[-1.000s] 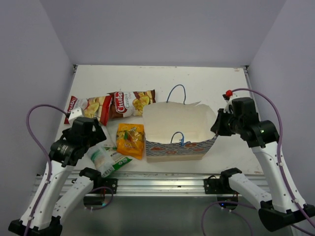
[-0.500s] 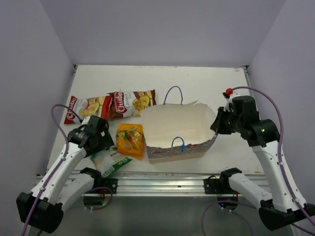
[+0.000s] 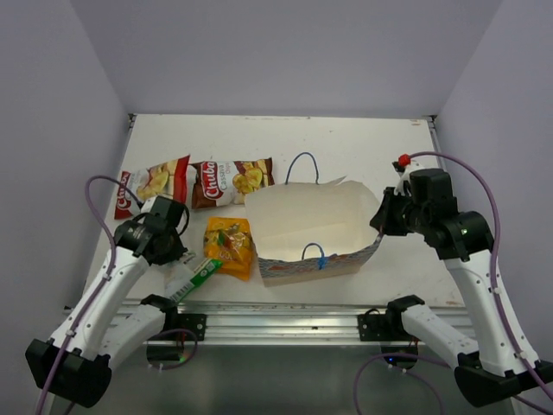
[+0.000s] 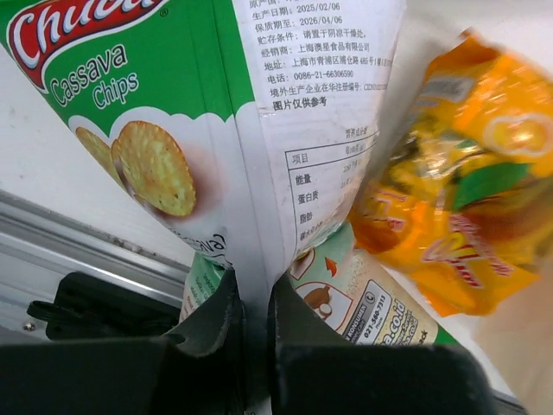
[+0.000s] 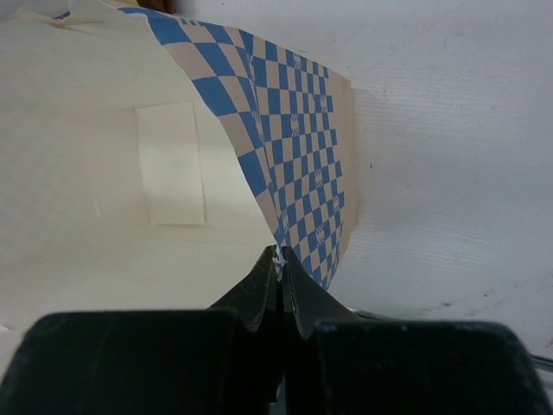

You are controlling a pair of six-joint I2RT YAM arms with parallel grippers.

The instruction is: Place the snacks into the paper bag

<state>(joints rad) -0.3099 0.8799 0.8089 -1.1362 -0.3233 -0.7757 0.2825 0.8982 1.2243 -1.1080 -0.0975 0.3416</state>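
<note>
At the near left, the green-white packet is clamped at one edge by the closed left claw, its long axis slanting toward the orange packet. Beside that, the paper bag is opened upward with only white lining seen inside, its right rim pinched by the right claw. Farther back, the red packet and brown packet are laid end to end on the worktop.

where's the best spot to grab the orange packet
I'd pinch the orange packet by its far sealed edge, coming from above. It lies flat, so only a thin edge can be pinched; the bag crowds its right side and the green packet its near-left corner.
</note>
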